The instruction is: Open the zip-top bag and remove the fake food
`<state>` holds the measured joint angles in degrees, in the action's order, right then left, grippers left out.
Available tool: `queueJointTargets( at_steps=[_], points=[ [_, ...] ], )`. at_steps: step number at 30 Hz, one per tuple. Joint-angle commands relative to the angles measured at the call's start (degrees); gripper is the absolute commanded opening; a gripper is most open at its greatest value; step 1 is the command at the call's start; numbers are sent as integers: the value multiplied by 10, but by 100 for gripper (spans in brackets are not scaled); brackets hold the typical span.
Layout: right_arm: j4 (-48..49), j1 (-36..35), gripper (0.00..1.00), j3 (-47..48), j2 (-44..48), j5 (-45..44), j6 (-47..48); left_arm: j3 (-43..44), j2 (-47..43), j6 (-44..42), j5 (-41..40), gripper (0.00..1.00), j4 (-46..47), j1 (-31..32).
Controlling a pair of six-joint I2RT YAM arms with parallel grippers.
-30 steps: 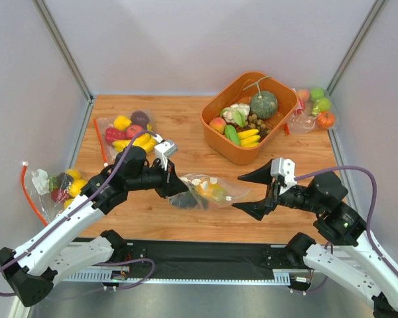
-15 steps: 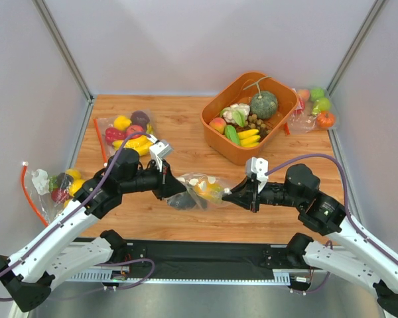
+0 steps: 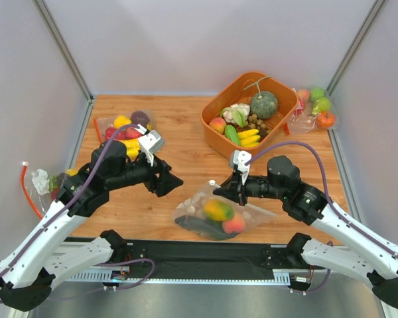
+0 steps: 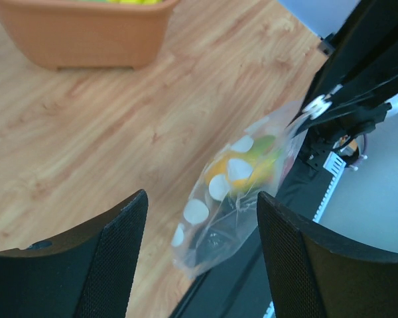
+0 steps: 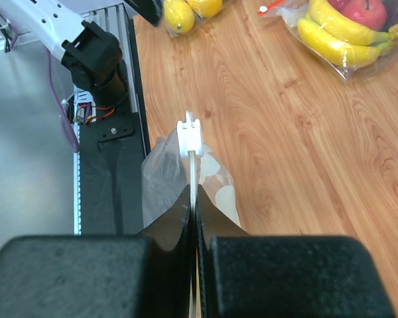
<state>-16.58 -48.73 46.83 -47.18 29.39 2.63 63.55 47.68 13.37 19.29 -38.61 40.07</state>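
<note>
The polka-dotted zip-top bag hangs by its top strip from my right gripper, which is shut on that strip. Through the plastic I see the fake food: a yellow-orange mango, a pink peach and a dark green vegetable. In the right wrist view the strip and its white slider stick out past the pinched jaws of the right gripper. My left gripper stands open to the left of the bag, touching nothing. In the left wrist view the bag shows beyond the left gripper.
An orange tub with a pumpkin, bananas and other pieces stands at the back right. Plain bags of fruit lie at the back left, far left and back right. The black base rail runs along the table's near edge.
</note>
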Motion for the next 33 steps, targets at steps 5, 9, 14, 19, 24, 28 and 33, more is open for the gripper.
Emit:
queueJointTargets(
  at_steps=[5, 9, 14, 19, 24, 28, 33],
  points=[
    [51, -3, 0, 56, -56, 1, 22, 92, 32, -133, 59, 79, -21, 8],
    [56, -2, 0, 64, -73, -2, 28, 133, 101, -199, 59, 79, -27, 40],
    [71, 4, 0, 63, -85, 7, 31, 147, 153, -219, 92, 79, 30, 40],
    [110, 17, 0, 50, -92, 42, 12, 64, 132, -214, 137, 79, 68, 39],
    [130, 27, 0, 57, -116, 62, -1, 34, 116, -218, 161, 79, 73, 39],
    [132, 28, 0, 63, -117, 82, 0, 26, 136, -207, 183, 79, 90, 40],
    [131, 30, 0, 54, -114, 86, -4, 31, 164, -202, 180, 66, 84, 39]
  ],
)
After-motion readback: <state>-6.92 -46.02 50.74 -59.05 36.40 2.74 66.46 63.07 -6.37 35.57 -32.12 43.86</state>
